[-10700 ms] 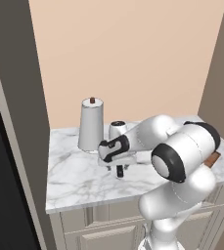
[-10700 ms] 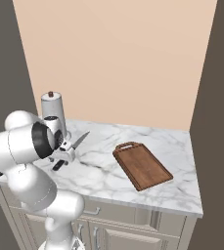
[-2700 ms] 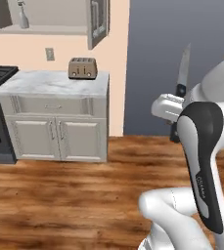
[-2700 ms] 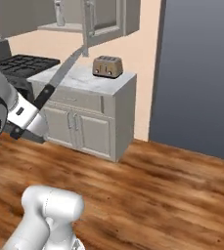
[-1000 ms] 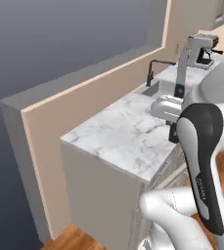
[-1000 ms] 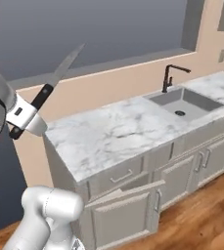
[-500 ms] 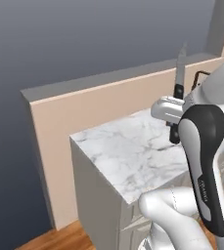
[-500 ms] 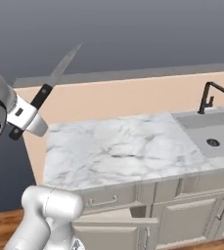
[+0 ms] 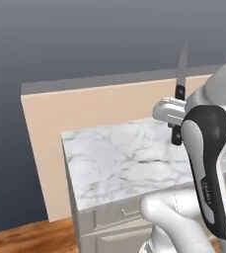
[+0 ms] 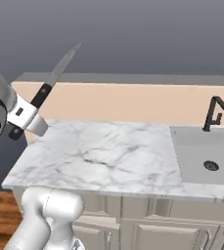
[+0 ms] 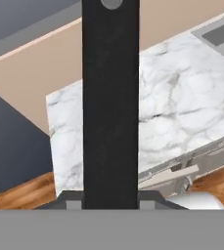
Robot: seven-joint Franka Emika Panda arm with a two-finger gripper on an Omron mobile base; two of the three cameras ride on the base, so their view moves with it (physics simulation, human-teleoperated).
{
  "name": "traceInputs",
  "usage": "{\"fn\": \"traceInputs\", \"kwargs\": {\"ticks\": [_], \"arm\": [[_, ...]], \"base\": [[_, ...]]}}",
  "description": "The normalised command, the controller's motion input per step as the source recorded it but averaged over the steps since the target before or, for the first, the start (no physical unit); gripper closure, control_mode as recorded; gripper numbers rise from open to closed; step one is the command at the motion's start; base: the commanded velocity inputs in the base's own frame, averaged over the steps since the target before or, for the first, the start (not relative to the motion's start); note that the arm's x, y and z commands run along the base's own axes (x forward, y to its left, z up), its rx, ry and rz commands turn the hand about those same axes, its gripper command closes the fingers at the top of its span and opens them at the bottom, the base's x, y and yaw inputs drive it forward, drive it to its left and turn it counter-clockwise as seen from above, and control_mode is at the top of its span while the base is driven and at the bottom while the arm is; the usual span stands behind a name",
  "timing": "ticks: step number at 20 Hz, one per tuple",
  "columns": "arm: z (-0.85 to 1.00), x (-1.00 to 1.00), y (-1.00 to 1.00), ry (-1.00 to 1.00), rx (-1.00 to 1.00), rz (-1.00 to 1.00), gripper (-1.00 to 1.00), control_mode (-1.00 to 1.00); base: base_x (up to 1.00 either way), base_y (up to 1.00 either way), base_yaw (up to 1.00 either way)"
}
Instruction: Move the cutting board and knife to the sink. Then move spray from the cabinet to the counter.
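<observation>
My gripper (image 9: pixel 172 112) is shut on the knife's black handle (image 9: pixel 177 116). It holds the knife (image 10: pixel 52 83) up in the air, grey blade pointing up, above the left end of the white marble counter (image 10: pixel 99 151). In the hand view the handle (image 11: pixel 111 97) runs straight up from between the gripper (image 11: pixel 111 199) fingers. The sink (image 10: pixel 206 149) with its black faucet (image 10: pixel 214 113) is set into the counter at the right, and its corner (image 11: pixel 221 31) appears at the top right of the hand view. The cutting board, the spray and the cabinet are out of view.
A beige backsplash wall (image 10: pixel 133 105) runs behind the counter, with dark grey wall above it. Cream drawers (image 11: pixel 182 168) sit under the counter, one slightly ajar. The counter's left end (image 9: pixel 67 163) drops to wooden floor (image 9: pixel 25 237).
The whole picture has shifted: the base has driven and turned, so the counter and sink now face the cameras more squarely. The knife stays in the gripper, held as before.
</observation>
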Motion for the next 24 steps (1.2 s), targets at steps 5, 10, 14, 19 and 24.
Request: {"fn": "traceInputs", "kwargs": {"ticks": [5,10,14,19,24], "arm": [[0.00,0.00,0.00,0.00,0.00,0.00,1.00,1.00],[0.00,0.00,0.00,0.00,0.00,0.00,1.00,1.00],[0.00,0.00,0.00,0.00,0.00,0.00,1.00,1.00],[0.00,0.00,0.00,0.00,0.00,0.00,1.00,1.00],[0.00,0.00,0.00,0.00,0.00,0.00,1.00,1.00]], "base": [[0.18,-1.00,0.45],[0.29,-1.00,0.39],[-0.57,-1.00,0.25],[-0.47,-1.00,0.11],[0.08,-0.58,-0.04]]}}
